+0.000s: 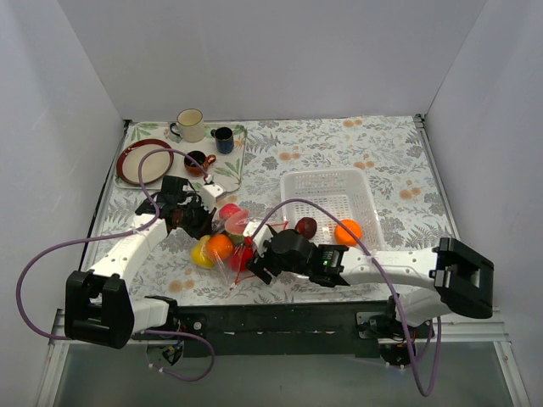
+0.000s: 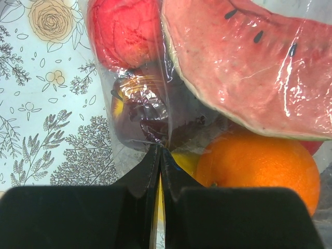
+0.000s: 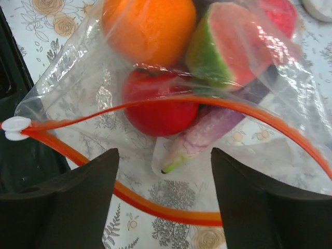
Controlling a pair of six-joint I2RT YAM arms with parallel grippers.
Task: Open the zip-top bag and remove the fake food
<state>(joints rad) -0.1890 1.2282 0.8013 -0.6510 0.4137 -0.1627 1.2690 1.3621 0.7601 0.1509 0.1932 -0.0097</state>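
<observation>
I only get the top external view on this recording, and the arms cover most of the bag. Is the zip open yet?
Observer: Yes. In the right wrist view the zip strip is parted into a wide loop, with the white slider at one end.
Operator: Is the right end effector gripping anything?
Observer: No. The right end effector is open at the mouth, its fingers apart and pinching nothing.
Operator: And the left one?
Observer: The left end effector is shut on a fold of the zip-top bag, right beside an orange and a watermelon slice inside it.
</observation>
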